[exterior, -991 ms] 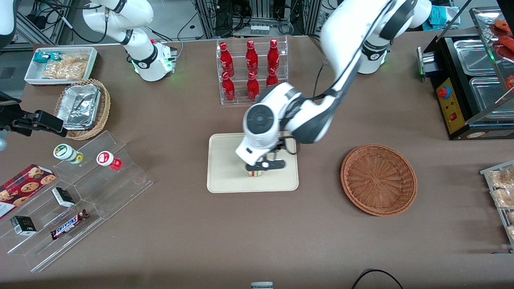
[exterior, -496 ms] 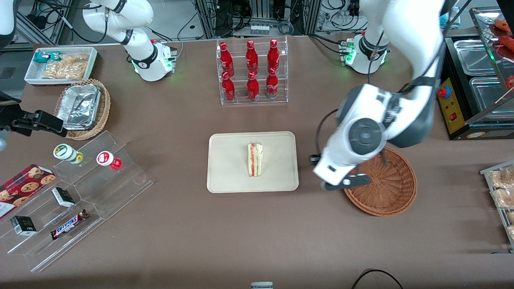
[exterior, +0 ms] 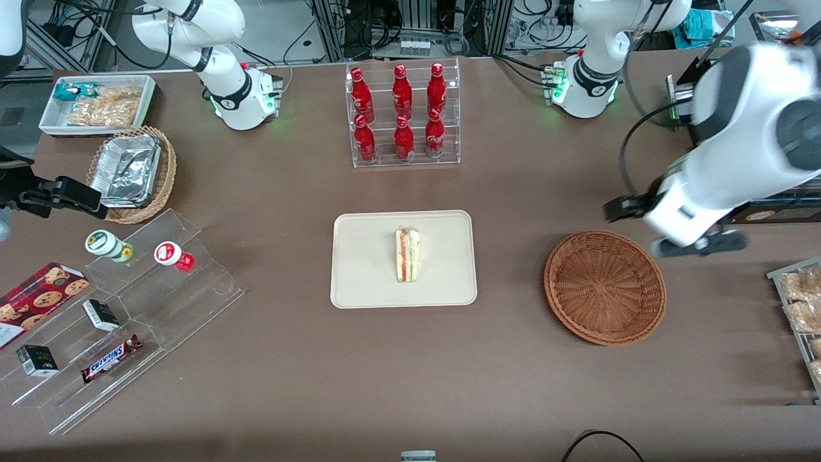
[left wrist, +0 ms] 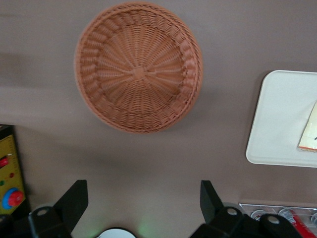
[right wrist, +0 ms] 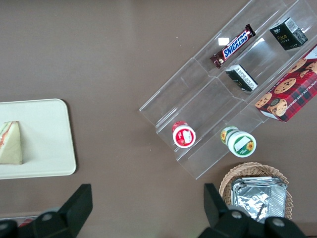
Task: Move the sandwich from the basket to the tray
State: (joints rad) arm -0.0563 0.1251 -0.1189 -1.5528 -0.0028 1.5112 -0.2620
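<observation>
Both pincer (left wrist: 143, 203) fingers spread wide, holding nothing, above table.

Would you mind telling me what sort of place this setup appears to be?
Probably a robotics lab staged as a snack counter: a rack of red bottles, acrylic steps holding a Snickers bar, and a sandwich on a tray. The gripper hovers open beside the basket.

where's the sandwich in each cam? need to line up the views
Front view: sandwich lies on the tray, near its middle, cut edge up.
Left wrist view: only a corner of the sandwich shows at the frame edge, on the tray; the basket sits apart, empty. The open hand hangs high above the table.
Right wrist view: sandwich at the frame edge, on the tray.
Shared landmark: the tray.
</observation>
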